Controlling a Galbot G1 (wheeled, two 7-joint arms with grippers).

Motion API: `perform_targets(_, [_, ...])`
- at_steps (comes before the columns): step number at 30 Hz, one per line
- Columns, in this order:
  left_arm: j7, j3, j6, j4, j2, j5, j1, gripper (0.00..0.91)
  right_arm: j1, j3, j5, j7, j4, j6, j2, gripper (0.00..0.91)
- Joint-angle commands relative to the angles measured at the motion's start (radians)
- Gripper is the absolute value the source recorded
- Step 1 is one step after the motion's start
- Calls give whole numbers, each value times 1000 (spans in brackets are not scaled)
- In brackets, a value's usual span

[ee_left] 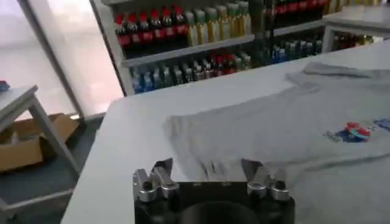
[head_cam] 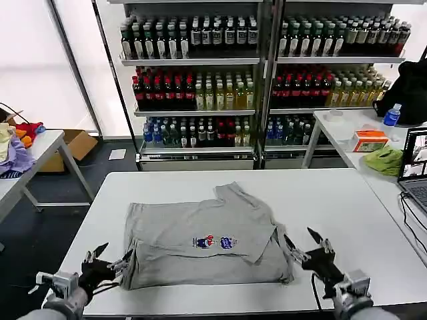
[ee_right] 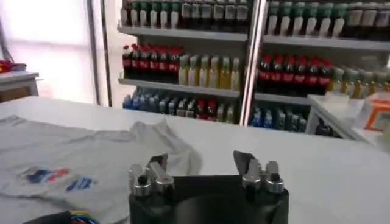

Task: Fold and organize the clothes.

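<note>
Head view: A grey shirt (head_cam: 203, 240) is laid flat on the white table (head_cam: 347, 207), near the front edge and roughly midway between the side edges. It is partly folded, with one sleeve turned up toward the far edge and the chest print (head_cam: 215, 242) facing upward. The left gripper (head_cam: 107, 261) is positioned at the front left corner of the shirt, fingers spread apart and holding nothing. The right gripper (head_cam: 305, 244) is positioned at the front right corner, likewise spread and empty. This symmetric placement is judged to prepare both open grippers for moving toward the shirt's far side.

Left wrist view: The left gripper (ee_left: 210, 176) is seen with its fingers apart at the shirt (ee_left: 274, 134) edge, above the table (ee_left: 134, 134). The shirt's edge lies between them, not gripped.

Right wrist view: The right gripper (ee_right: 204, 173) is seen with fingers apart over bare table (ee_right: 329, 170), the shirt (ee_right: 79, 158) lying to one side, near but not gripped.
</note>
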State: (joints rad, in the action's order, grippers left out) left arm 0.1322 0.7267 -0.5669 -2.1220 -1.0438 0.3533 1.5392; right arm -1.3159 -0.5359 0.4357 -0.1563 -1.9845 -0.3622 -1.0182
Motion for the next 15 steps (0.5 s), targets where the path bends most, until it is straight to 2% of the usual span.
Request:
perform_targets(1, [114,-141,42,342,155,73,-402,907,503,197,22,-221,370,-53,29,907])
perform_targets(3, [135,-184,46,425,173,85,-471,907,593,282,8,-271,492,-67,14,907])
perform_targets(7, [154,-242,63,543,194,74,-556,907,750,403,0,-284,648,-70,-26,907])
perform_targets(10, [170,-275,65,592,202,74,-599,907,842,480,-6,-277,750,-71,-85,907])
perform_targets(13, [170,-283,66,627,193,71,-625,907,883,506,-48,-243,840,-74,-149,907])
perform_targets(15, [172,-289,67,635,191,70,-627,907,896,514,-60,-240,881,-89,-179,907])
